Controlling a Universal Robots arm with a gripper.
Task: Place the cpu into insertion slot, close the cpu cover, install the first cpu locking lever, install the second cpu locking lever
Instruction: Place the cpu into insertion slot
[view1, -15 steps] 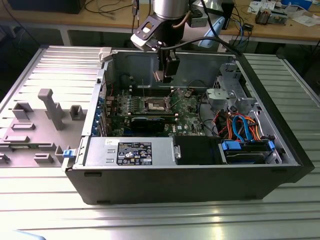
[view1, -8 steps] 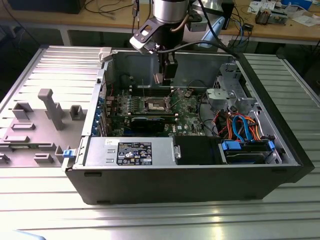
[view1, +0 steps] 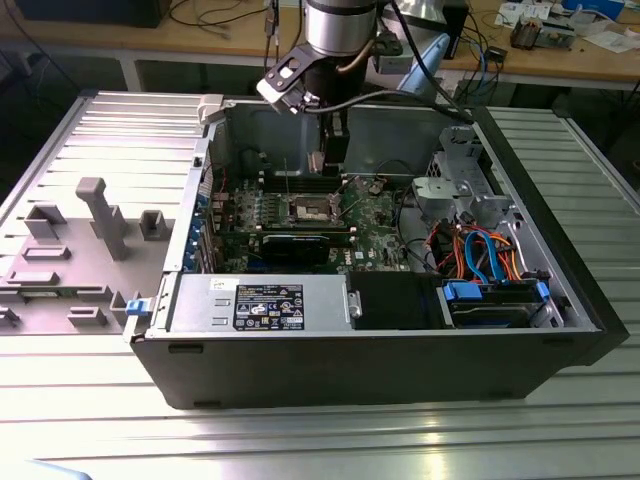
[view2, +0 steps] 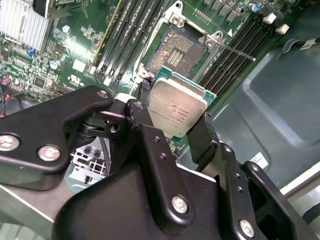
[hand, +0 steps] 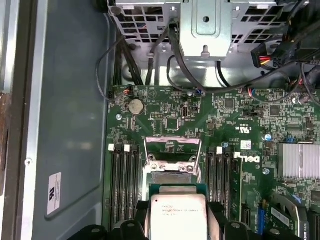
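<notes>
Inside the open computer case (view1: 400, 365), the gripper (view2: 174, 114) has its fingers (view2: 200, 136) clamped on the edges of the cpu (view2: 177, 102), held above the bare insertion slot (view2: 179, 50), whose cpu cover (hand: 172, 145) stands swung open.

A ribbed silvery metal table (view1: 320, 440) catches pale light; behind it stands a wooden bench (view1: 180, 48) strewn with cables (view1: 225, 15).

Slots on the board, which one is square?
The insertion slot, square with a brownish middle and silvery rim; the memory slots are long, narrow, black.
</notes>
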